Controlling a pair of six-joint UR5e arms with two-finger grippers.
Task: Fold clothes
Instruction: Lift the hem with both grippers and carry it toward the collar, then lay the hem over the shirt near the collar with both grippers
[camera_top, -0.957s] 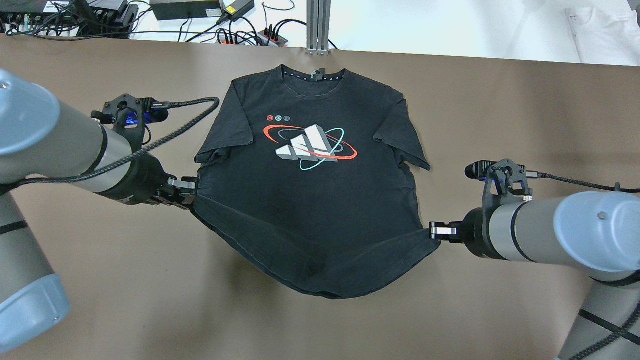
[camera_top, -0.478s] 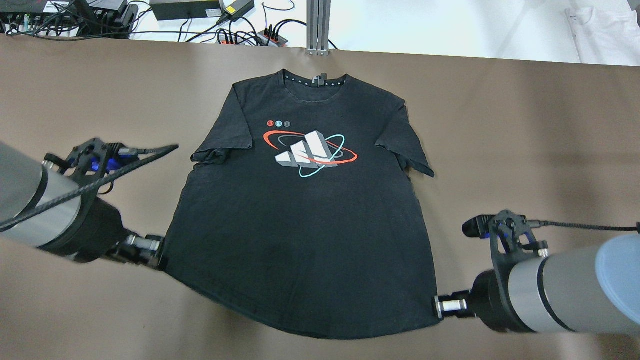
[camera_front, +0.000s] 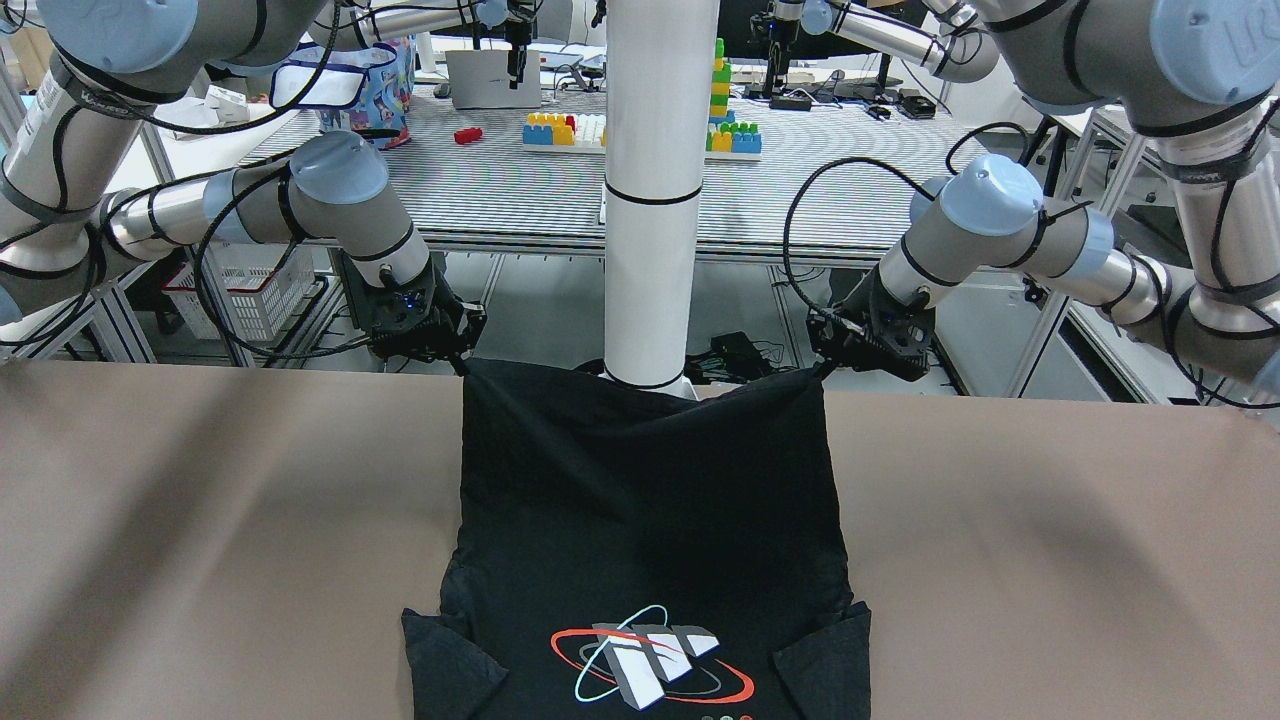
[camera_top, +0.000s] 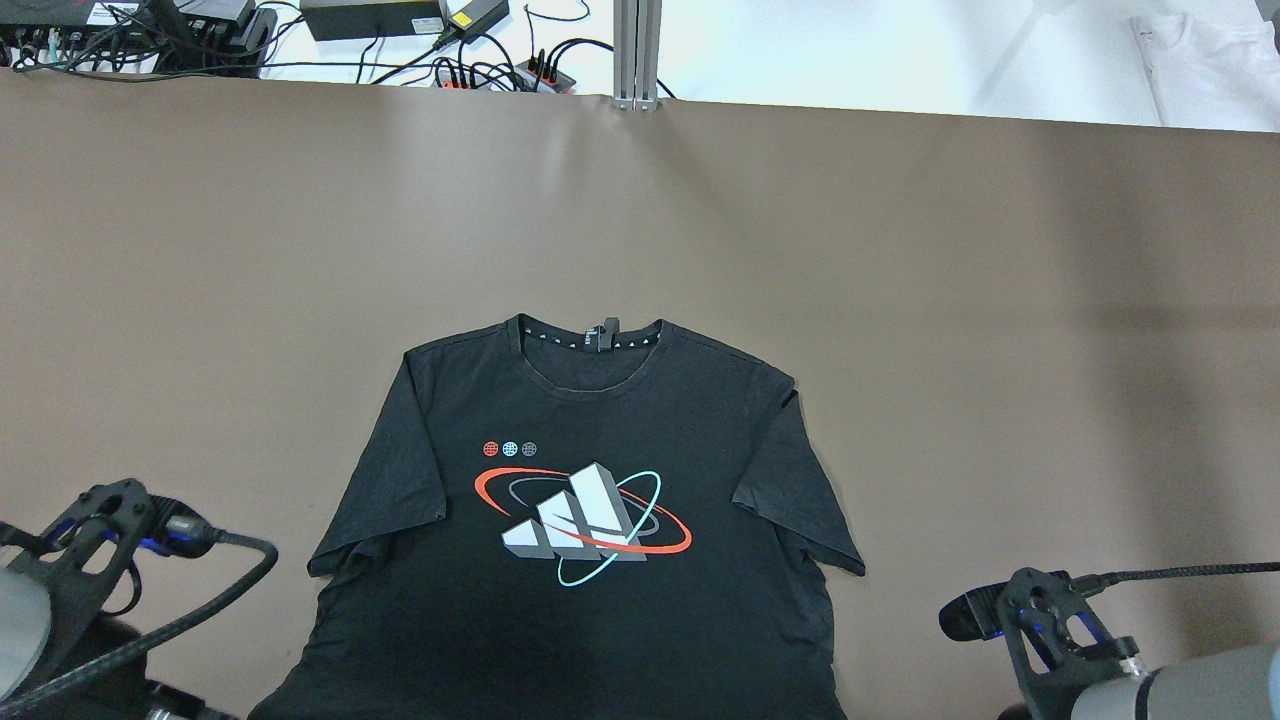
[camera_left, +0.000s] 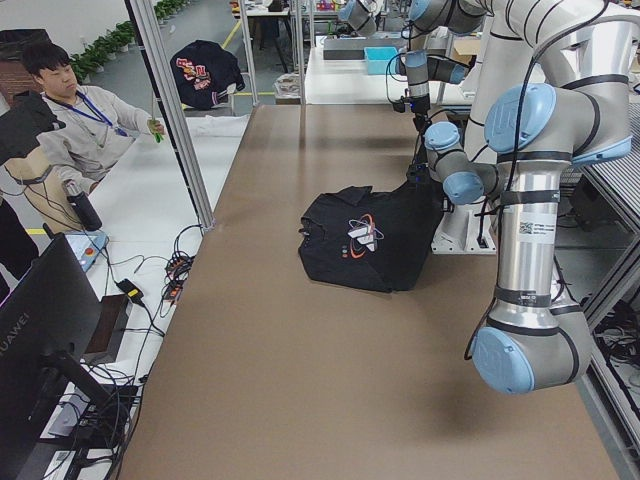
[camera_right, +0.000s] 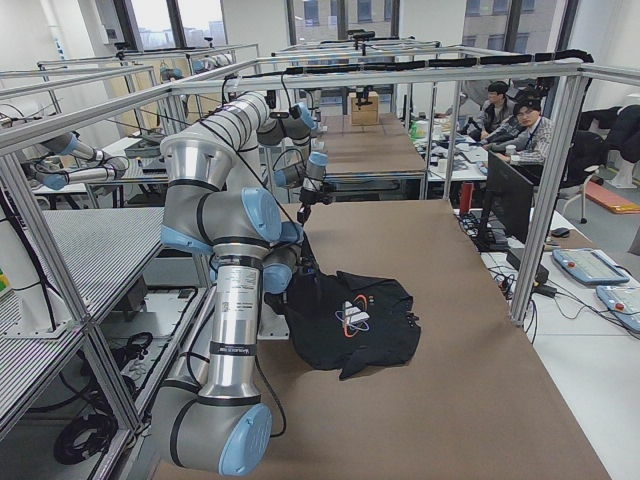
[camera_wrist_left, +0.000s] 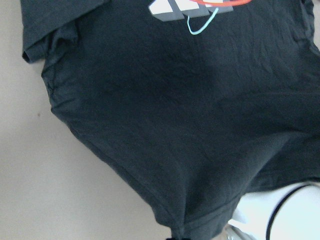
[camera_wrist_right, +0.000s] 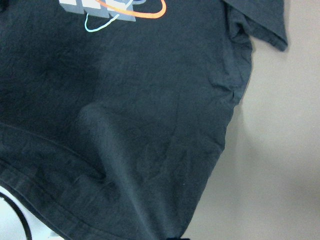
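A black T-shirt (camera_top: 590, 620) with a white, red and teal logo (camera_top: 585, 522) lies face up on the brown table, collar towards the far side. Its hem reaches the robot-side table edge. In the front-facing view my left gripper (camera_front: 822, 368) is shut on one hem corner of the shirt (camera_front: 640, 500), and my right gripper (camera_front: 462, 362) is shut on the other. The hem is stretched taut between them, lifted well off the table. The left wrist view shows the shirt body (camera_wrist_left: 190, 115); the right wrist view shows it too (camera_wrist_right: 125, 125). In the overhead view both fingertips are out of frame.
The robot's white base column (camera_front: 650, 200) stands between the two grippers. Cables and power strips (camera_top: 480, 65) and an aluminium post (camera_top: 637, 50) line the far edge. A white garment (camera_top: 1200, 60) lies at the far right. Operators (camera_right: 525, 125) sit beyond the table.
Both arms have pulled back towards the robot with the hem corners. The shirt has slid along the table, its collar moving from the far edge to mid-table.
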